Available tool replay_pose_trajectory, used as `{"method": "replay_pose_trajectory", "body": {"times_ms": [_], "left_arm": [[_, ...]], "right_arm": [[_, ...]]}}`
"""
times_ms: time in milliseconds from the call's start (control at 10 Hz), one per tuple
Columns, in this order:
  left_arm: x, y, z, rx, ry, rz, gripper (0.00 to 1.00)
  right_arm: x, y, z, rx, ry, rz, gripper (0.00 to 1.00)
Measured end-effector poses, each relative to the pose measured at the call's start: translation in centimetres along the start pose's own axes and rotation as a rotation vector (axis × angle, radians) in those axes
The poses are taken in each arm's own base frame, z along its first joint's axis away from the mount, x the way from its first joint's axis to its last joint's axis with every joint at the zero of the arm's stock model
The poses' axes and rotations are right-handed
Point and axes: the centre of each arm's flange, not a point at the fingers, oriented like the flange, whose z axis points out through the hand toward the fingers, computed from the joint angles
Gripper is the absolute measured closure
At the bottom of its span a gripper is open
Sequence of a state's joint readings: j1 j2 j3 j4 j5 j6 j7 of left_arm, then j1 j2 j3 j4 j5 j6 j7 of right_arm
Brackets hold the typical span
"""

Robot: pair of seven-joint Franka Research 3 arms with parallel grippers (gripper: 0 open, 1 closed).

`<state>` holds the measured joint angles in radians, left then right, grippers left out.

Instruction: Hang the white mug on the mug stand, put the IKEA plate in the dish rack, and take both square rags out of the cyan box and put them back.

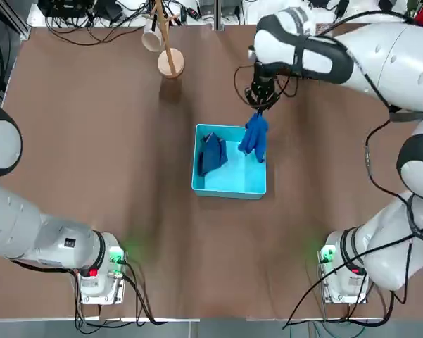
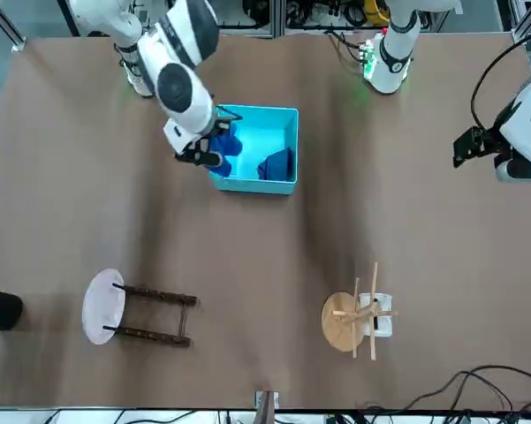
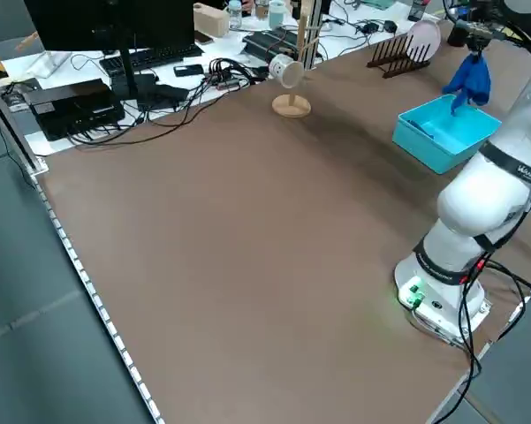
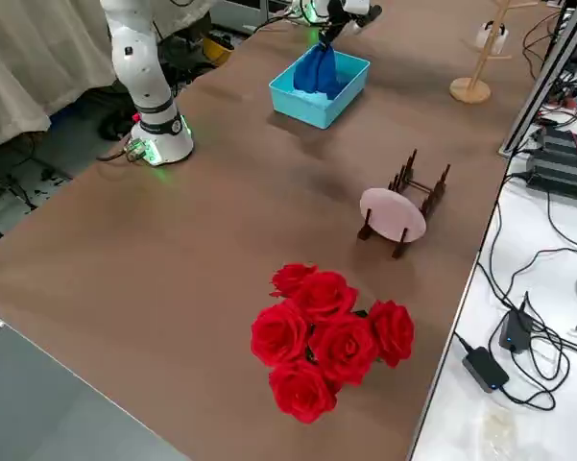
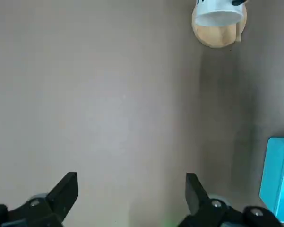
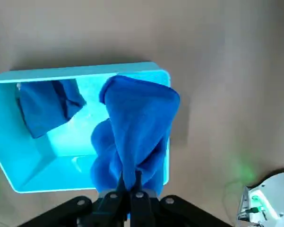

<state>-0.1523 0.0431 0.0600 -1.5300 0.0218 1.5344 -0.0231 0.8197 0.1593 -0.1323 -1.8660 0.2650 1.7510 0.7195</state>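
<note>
Right gripper: closed on one rag, which hangs over the box. Left gripper: jaws apart, nothing between, out over the table. Second rag: in the box, by a wall. Mug: on the stand. Plate: upright in the rack. Step in hand, as judged: moving the rag; best kept high until its hem clears the rim, wrist level, second rag undisturbed.
</note>
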Motion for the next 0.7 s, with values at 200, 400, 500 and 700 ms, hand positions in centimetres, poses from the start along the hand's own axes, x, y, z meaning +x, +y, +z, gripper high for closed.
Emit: {"method": "replay_pose_trajectory", "body": {"times_ms": [200,400,500,700], "left_arm": [[0.0,0.0,-0.2,0.000,0.004,0.000,0.00],[0.0,0.1,-0.3,0.000,0.006,0.001,0.00],[0.0,0.1,-0.3,0.000,0.006,0.002,0.00],[0.0,0.2,-0.3,0.000,0.007,0.003,0.00]], "right_arm": [[-1.7,-1.7,2.7,-0.004,0.019,-0.011,0.96],[-2.2,-1.9,5.2,-0.015,0.022,-0.015,0.87],[-2.2,-1.8,5.6,-0.017,0.021,-0.013,0.84],[-1.4,-1.3,5.1,-0.006,0.030,0.003,0.54]]}}
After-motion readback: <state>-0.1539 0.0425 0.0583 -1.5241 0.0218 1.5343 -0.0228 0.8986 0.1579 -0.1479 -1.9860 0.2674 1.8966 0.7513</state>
